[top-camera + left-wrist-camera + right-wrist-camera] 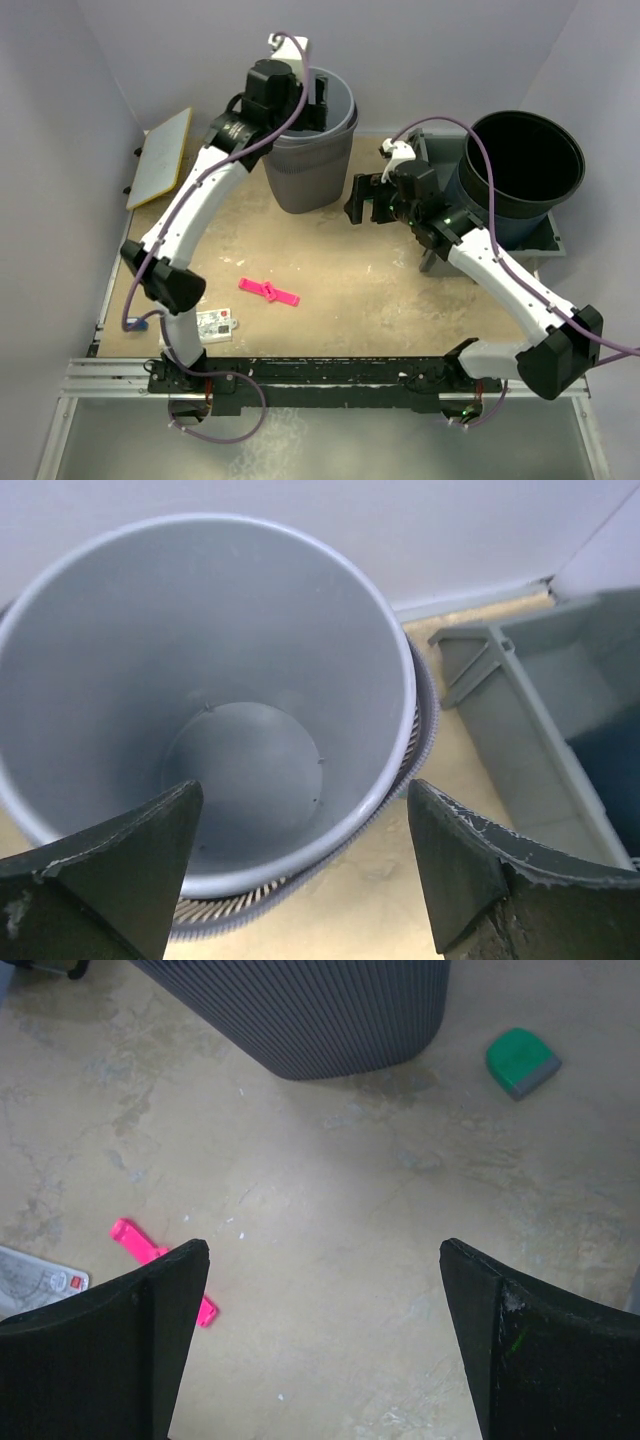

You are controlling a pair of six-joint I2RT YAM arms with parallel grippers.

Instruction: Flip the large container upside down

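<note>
I see the grey ribbed bin [300, 175] standing upright on the table, mouth up. My left gripper [305, 792] hangs over its mouth, spread wide and empty. My right gripper [325, 1250] hovers just right of the bin, also wide and empty.

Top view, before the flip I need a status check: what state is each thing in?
grey container: upright, mouth up, empty.
dark bucket: upright, mouth up.
left gripper: open, over the grey container's rim.
right gripper: open, holding nothing.
</note>
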